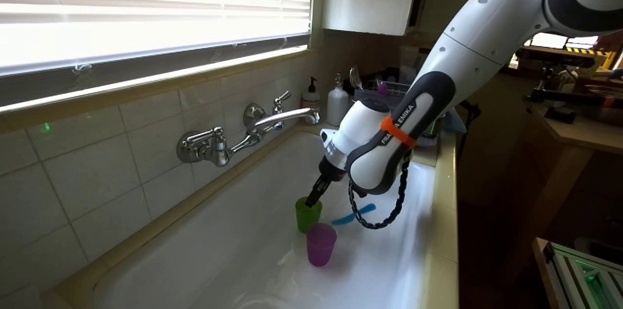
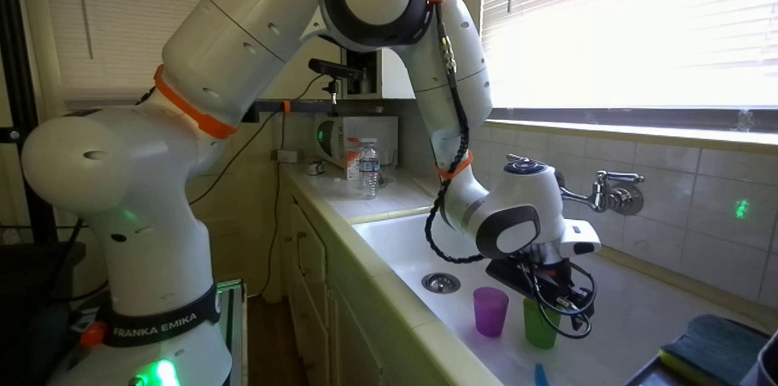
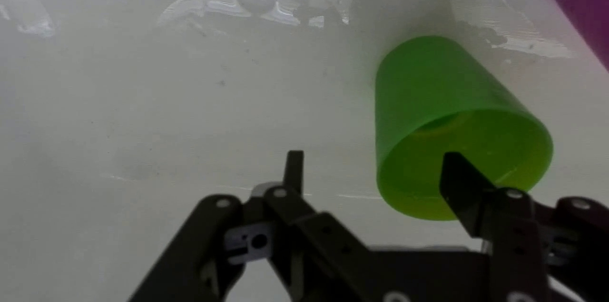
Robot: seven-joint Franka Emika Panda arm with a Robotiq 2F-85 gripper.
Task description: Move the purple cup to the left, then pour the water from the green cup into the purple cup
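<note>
The green cup (image 1: 308,219) stands upright in the white sink and also shows in an exterior view (image 2: 538,330). The purple cup (image 1: 321,246) stands upright close beside it, also seen in an exterior view (image 2: 490,313). In the wrist view the green cup (image 3: 428,78) is right of centre, its mouth facing the camera; the purple cup (image 3: 587,2) is cut off at the upper right. My gripper (image 3: 372,154) is open and empty, tilted down at the green cup. One finger overlaps the cup's mouth, the other is outside it to the left. Contact cannot be told.
A blue utensil (image 1: 353,215) lies on the sink floor near the cups. A chrome faucet (image 1: 282,118) reaches over the sink from the tiled wall. Soap bottles (image 1: 337,104) stand at the sink's end. A dark sponge (image 2: 711,346) sits at the near corner. The drain (image 2: 440,282) is beyond the cups.
</note>
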